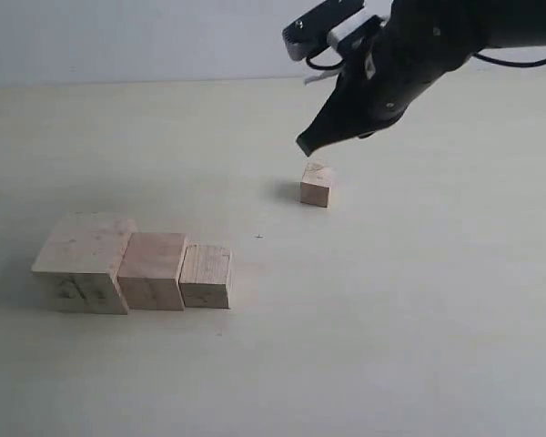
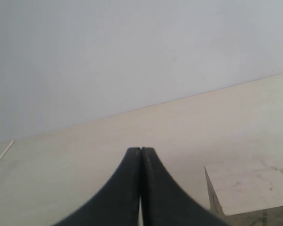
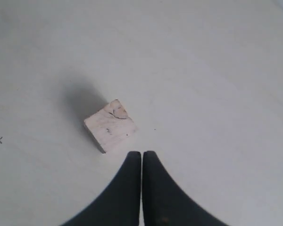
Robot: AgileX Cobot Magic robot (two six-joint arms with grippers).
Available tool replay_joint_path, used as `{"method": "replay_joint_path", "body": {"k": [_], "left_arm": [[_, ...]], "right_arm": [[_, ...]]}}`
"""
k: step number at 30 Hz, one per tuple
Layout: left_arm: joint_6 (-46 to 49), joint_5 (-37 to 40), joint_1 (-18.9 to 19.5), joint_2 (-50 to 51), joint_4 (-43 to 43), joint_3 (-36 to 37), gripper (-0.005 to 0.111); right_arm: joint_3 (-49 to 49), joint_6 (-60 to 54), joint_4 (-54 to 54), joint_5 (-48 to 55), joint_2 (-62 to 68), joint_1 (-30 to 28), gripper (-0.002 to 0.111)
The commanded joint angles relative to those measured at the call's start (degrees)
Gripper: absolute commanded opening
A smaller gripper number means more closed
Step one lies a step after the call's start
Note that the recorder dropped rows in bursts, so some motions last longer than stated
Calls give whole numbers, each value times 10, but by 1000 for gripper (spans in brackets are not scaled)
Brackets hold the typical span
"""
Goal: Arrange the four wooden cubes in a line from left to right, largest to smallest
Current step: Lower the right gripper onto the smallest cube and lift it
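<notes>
Three pale wooden cubes stand in a touching row at the front left: the largest cube (image 1: 82, 264) with dark grain marks on its front face, the second cube (image 1: 152, 269), then the third cube (image 1: 206, 275). The smallest cube (image 1: 316, 185) sits alone farther back, right of centre. My right gripper (image 1: 307, 144) hangs just above it, shut and holding nothing; in the right wrist view the smallest cube (image 3: 109, 125) lies just beyond the closed fingertips (image 3: 142, 154). My left gripper (image 2: 141, 149) is shut and empty, with the largest cube (image 2: 247, 188) well ahead of it, at the lower right in the left wrist view. The left arm is outside the exterior view.
The pale tabletop (image 1: 391, 319) runs back to a light wall (image 1: 118, 36). A small cross mark (image 1: 258, 238) lies on the surface between the row and the smallest cube.
</notes>
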Motion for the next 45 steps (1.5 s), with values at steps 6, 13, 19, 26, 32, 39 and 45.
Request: {"method": "replay_joint_path", "body": {"k": [6, 13, 19, 26, 32, 39, 45], "left_arm": [[-3, -2, 1, -4, -2, 0, 0], [-3, -2, 1, -4, -2, 0, 0], [-3, -2, 1, -4, -2, 0, 0], [-3, -2, 1, -4, -2, 0, 0], [-3, -2, 1, -4, -2, 0, 0], [-3, -2, 1, -4, -2, 0, 0], [-3, -2, 1, -4, -2, 0, 0]], "right_arm": [[0, -99, 113, 31, -33, -2, 1], [0, -4, 114, -27, 43, -2, 2], [-1, 140, 112, -60, 94, -2, 30], [-1, 154, 106, -98, 104, -3, 81], [-2, 208, 91, -129, 151, -29, 90], [-3, 213, 102, -195, 196, -35, 83], [-10, 207, 102, -214, 201, -35, 69]]}}
